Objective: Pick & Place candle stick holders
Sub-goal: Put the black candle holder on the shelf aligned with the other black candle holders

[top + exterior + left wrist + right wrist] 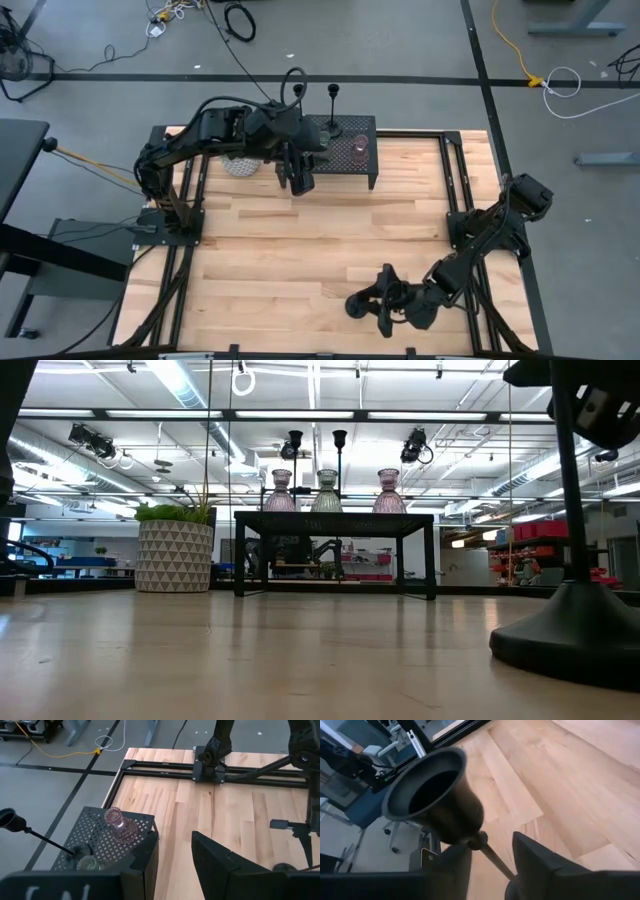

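Note:
A black candle stick holder (575, 630) stands upright on its round base on the table near the front right; its cup top (432, 795) fills the right wrist view. My right gripper (492, 865) is open, with a finger on either side of the slim stem (492, 856), below the cup. Three glass cups (327, 490) and two black holders (340, 445) stand on the black mesh rack (345, 150). My left gripper (175, 865) is open and empty, above the rack's near edge, beside a pink cup (120, 825).
A green plant in a white patterned pot (175, 550) stands left of the rack, under my left arm (200, 135). Black frame rails (455, 180) run along the table's sides. Bare wood (320, 250) lies between the rack and the front holder.

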Robot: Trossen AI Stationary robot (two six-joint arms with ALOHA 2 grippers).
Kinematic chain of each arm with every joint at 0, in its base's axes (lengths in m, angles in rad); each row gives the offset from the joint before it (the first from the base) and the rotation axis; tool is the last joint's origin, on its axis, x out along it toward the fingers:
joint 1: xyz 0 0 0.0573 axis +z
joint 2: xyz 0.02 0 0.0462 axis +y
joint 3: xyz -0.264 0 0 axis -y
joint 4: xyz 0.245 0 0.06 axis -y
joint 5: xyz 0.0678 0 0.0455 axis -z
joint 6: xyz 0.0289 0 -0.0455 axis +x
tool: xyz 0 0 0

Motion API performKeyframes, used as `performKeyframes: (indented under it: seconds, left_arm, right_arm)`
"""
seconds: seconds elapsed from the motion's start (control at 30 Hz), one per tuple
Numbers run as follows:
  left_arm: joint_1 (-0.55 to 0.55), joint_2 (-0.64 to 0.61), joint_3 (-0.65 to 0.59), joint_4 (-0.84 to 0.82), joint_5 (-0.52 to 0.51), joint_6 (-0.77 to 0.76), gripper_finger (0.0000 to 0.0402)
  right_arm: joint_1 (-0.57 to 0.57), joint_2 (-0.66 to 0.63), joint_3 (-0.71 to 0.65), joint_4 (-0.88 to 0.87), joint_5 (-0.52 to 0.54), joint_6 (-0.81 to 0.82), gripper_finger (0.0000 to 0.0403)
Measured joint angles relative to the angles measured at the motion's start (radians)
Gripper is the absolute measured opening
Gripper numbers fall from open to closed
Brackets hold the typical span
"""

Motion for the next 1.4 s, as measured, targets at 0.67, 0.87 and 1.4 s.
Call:
performKeyframes:
  seconds: [0.67, 0.87, 1.4]
  left_arm:
    - [0.005, 0.000, 0.000, -0.009, -0.026, 0.001, 0.0119]
    - [0.005, 0.000, 0.000, -0.011, -0.026, 0.001, 0.0119]
    - [0.005, 0.000, 0.000, -0.010, -0.017, 0.001, 0.0119]
  right_arm:
    - [-0.132, -0.102, 0.000, -0.102, -0.083, -0.074, 0.0003]
    - [-0.237, -0.338, 0.017, -0.322, -0.138, -0.192, 0.0001]
    - [-0.689, -0.524, 0.724, -1.115, -0.020, -0.557, 0.0000]
